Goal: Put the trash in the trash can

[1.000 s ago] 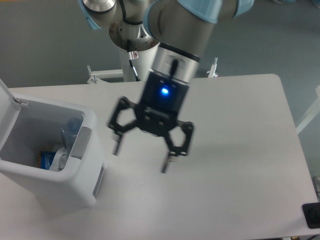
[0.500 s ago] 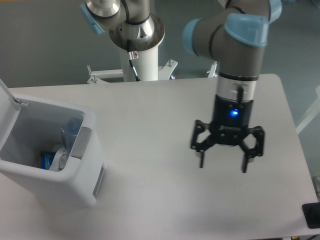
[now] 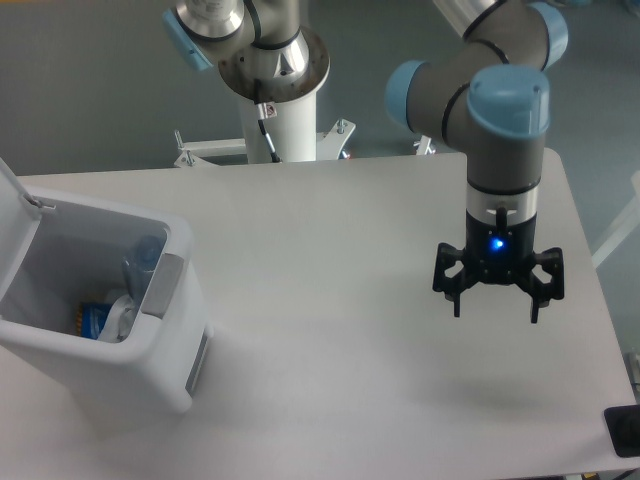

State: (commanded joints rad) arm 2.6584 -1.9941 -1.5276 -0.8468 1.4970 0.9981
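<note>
Inside, the bin (image 3: 95,370) at the left of the table (image 3: 330,400) held the trash: a clear crushed bottle (image 3: 140,265) leaned against the right wall, a separate blue packet (image 3: 92,320) showing low down, and a pale crumpled wrapper (image 3: 120,315) lay beside it at the bottom. How the pieces touched could not be told through the shadow. That bin was white and boxy with rounded corners, a grey handle recess (image 3: 165,285) on its right side, and its lid (image 3: 15,225) stood swung up at the far left edge.

Well apart from it, over the right part of the table, the gripper (image 3: 497,311) hung clear of the surface with its fingers spread wide and nothing between them. It pointed down at a slant, a blue light (image 3: 497,243) glowing on its body. Behind it the arm (image 3: 500,110) bent back toward the base post (image 3: 275,100) beyond the far table edge.
</note>
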